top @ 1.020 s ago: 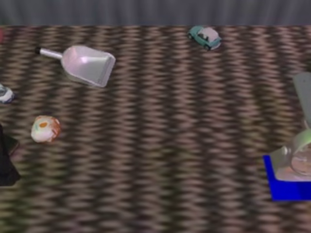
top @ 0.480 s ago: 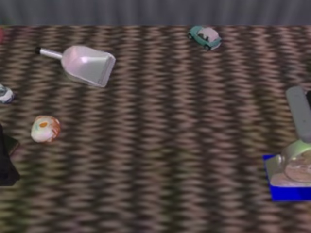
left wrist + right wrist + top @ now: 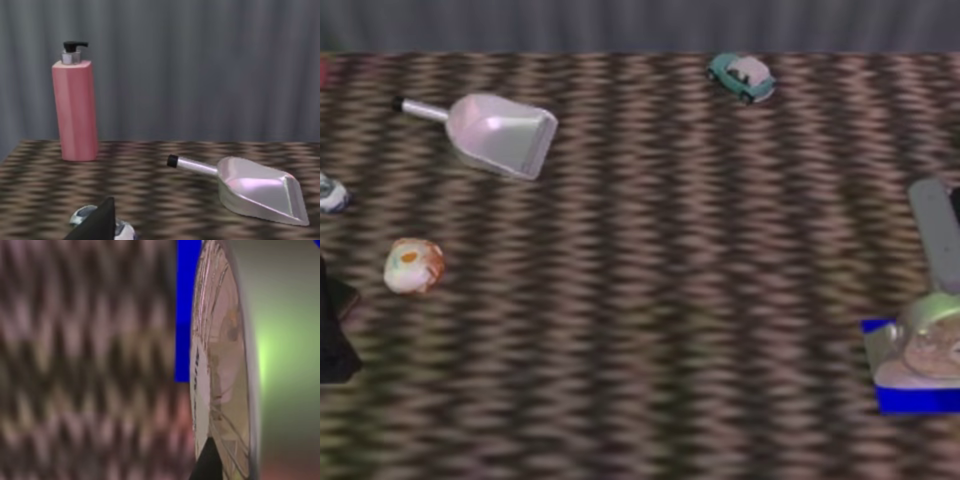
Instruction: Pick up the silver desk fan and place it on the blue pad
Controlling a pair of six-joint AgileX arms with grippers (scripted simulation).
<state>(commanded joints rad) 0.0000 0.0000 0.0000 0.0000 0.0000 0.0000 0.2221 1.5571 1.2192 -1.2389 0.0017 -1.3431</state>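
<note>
Bench (image 3: 680, 300) with a woven brown pattern carries everything, and the silver desk fan (image 3: 928, 342) sits at its right edge, resting on the blue pad (image 3: 912, 399), which shows beneath and in front of the fan's base. Far to the left of the fan, toward the back, lies a silver scoop (image 3: 498, 132) with a black-tipped handle. A pink pump bottle (image 3: 75, 112) stands upright beyond the scoop in the left wrist view. Behind the fan, a small teal toy car (image 3: 741, 76) sits near the bench's back edge. Right gripper cannot be told open or shut; only a dark tip shows against the fan's grille. Left arm is parked far left of the fan.
</note>
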